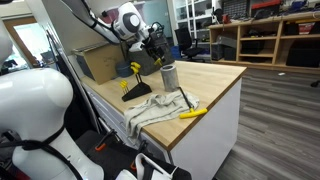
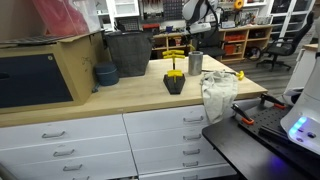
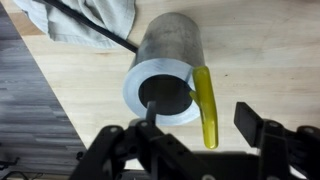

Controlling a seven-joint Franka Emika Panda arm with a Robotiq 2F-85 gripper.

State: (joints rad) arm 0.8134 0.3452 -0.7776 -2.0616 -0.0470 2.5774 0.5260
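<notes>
Underneath, wooden counter (image 1: 215,75), seen in both exterior views. On it, near the front edge, crumpled grey cloth (image 1: 150,112), with a yellow-handled tool (image 1: 192,113) lying on top. Over the counter, arm (image 1: 95,25), reaching down from above. Just beside the cloth, upright metal cup (image 3: 170,50). Near that, black stand (image 1: 135,90). Right above the cup, gripper (image 3: 198,125), fingers spread, clasping nothing. Between those fingers, against the cup's rim, yellow handle (image 3: 205,105); inside or outside the cup, cannot tell.
</notes>
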